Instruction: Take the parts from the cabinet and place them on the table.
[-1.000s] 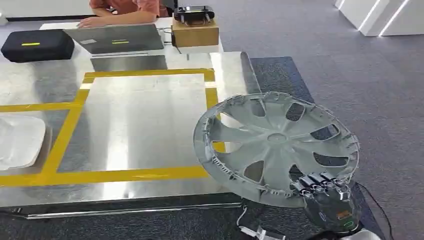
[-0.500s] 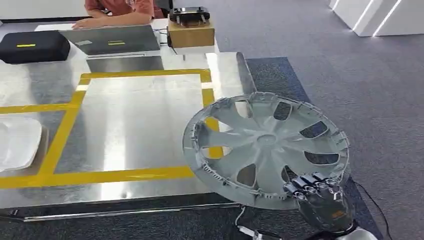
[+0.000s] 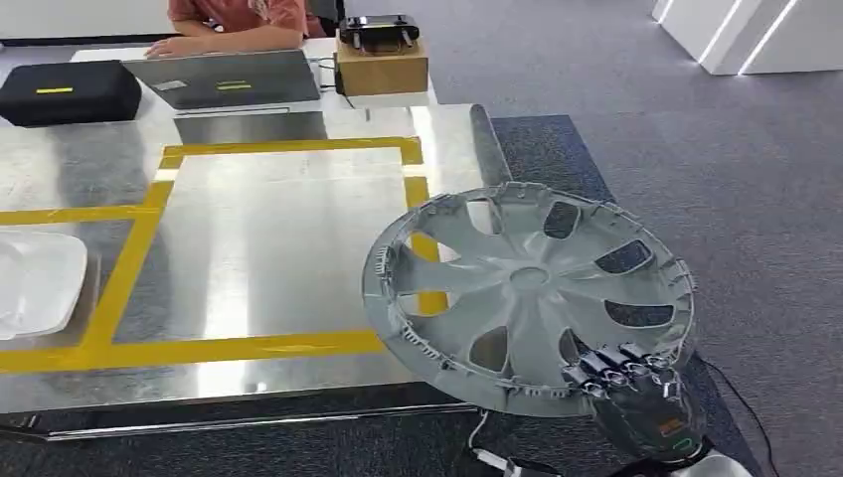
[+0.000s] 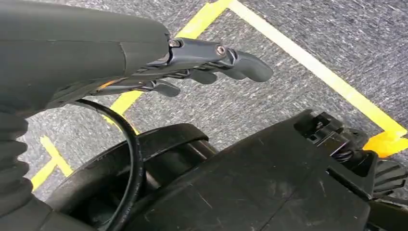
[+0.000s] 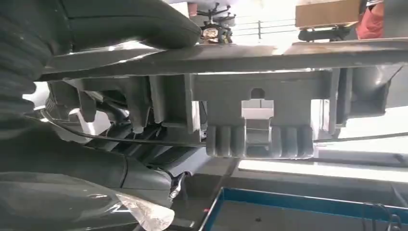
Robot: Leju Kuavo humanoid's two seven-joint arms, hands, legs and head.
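My right hand (image 3: 636, 393) grips the near rim of a grey wheel cover (image 3: 527, 293), a round plastic disc with curved spokes and oval holes. The cover hangs tilted over the near right corner of the metal table (image 3: 268, 248), half of it past the table's edge. In the right wrist view the cover's ribbed rim (image 5: 250, 115) crosses the picture with my thumb (image 5: 125, 21) pressed on it. My left hand (image 4: 211, 65) hangs over grey carpet with its fingers loosely curled and nothing in them.
Yellow tape (image 3: 199, 348) marks a square on the table. A white tray (image 3: 35, 283) lies at the left edge. At the far end stand a laptop (image 3: 229, 79), a black case (image 3: 65, 91) and a cardboard box (image 3: 383, 65), with a person (image 3: 234, 15) seated behind.
The wheel cover and my right hand have shifted a little left and toward the table since a second ago; in the last half second they hardly moved.
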